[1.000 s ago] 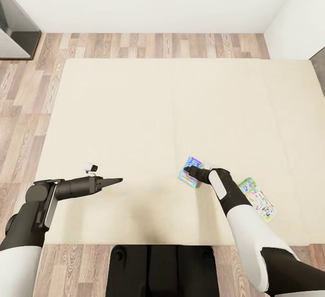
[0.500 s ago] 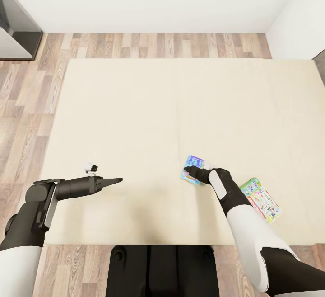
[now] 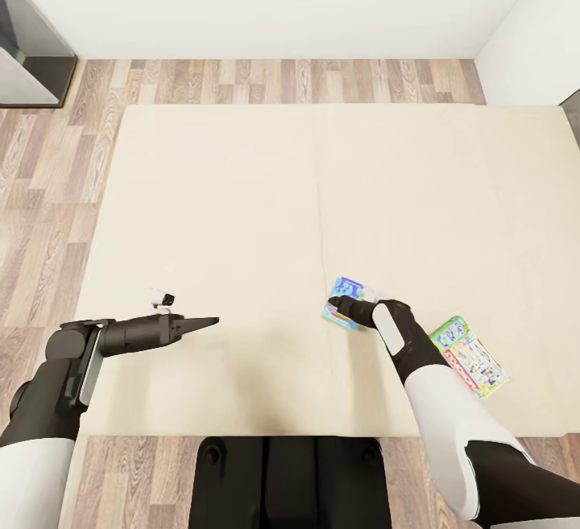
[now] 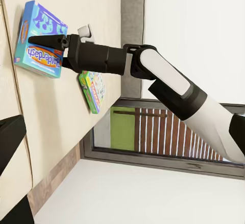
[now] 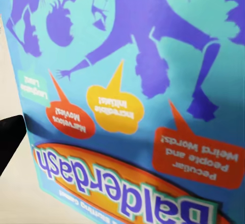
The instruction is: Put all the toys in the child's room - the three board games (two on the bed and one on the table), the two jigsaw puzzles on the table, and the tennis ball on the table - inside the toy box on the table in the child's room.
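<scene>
Blue printed cardboard game box [image 3: 345,302] on beige bed [image 3: 242,191], under right pincer [image 3: 338,302]; grip unclear. Next: clamp, lift.

I read "Balderdash" on the blue board game [image 5: 132,81], upside down in my right wrist view. Its bubbles say "Peculiar People and Weird Words!", "Marvelous Movies!", "Incredible Initials!", "Laughable Laws". Print on the green-edged board game [image 3: 469,356] is too small to read.
</scene>
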Robot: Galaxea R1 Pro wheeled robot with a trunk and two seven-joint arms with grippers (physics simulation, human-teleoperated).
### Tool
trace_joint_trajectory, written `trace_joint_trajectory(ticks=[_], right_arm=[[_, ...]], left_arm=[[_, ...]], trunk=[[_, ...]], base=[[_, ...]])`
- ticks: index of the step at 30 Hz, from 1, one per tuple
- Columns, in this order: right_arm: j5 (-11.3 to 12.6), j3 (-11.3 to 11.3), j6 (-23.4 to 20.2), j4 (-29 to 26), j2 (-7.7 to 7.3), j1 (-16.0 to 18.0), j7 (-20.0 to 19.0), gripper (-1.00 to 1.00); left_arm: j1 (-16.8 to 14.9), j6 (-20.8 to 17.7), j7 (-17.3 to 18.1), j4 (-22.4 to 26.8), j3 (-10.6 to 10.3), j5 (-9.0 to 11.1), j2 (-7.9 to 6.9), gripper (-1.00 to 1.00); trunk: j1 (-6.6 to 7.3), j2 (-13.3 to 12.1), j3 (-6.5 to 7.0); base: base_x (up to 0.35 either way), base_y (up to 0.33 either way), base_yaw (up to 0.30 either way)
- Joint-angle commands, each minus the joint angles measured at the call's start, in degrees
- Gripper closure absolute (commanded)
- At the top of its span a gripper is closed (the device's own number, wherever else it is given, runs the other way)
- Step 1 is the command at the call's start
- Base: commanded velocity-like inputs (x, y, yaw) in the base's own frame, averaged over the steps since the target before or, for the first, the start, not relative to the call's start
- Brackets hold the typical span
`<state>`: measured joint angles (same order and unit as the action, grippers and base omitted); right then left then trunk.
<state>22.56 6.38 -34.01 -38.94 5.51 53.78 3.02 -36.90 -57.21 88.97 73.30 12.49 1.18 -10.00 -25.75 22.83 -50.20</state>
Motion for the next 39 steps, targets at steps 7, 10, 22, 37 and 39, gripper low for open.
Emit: trace_joint_trajectory(ticks=[7, 10, 22, 37, 39], right_arm=[[0.55, 0.22, -0.27, -0.13, 0.03, 0.01, 0.32, -1.0], [0.55, 0.22, -0.27, -0.11, 0.09, 0.01, 0.32, -1.0], [0.55, 0.22, -0.27, -0.09, 0.15, 0.01, 0.32, -1.0], [0.55, 0.22, -0.27, -0.08, 0.04, 0.01, 0.32, -1.0], [0.55, 0.22, -0.27, -0.1, 0.03, 0.01, 0.32, -1.0]], left_arm=[[-0.02, -0.61, 0.24, 0.0, 0.0, -0.04, -0.02, -1.0], [-0.02, -0.59, 0.24, 0.0, 0.02, -0.04, -0.02, -1.0], [-0.02, -0.62, 0.24, 0.01, 0.02, -0.04, -0.02, -1.0], [-0.02, -0.62, 0.24, 0.02, 0.05, -0.04, -0.02, -1.0], [-0.02, -0.62, 0.24, 0.01, 0.03, -0.04, -0.02, -1.0]], trunk=[[-0.03, 0.09, -0.06], [-0.03, 0.09, -0.06], [-0.03, 0.09, -0.06], [-0.03, 0.09, -0.06], [-0.03, 0.09, -0.06]], base=[[0.0, 0.061, 0.0], [0.0, 0.029, 0.0], [0.0, 0.06, 0.0], [0.0, 0.061, 0.0], [0.0, 0.039, 0.0]])
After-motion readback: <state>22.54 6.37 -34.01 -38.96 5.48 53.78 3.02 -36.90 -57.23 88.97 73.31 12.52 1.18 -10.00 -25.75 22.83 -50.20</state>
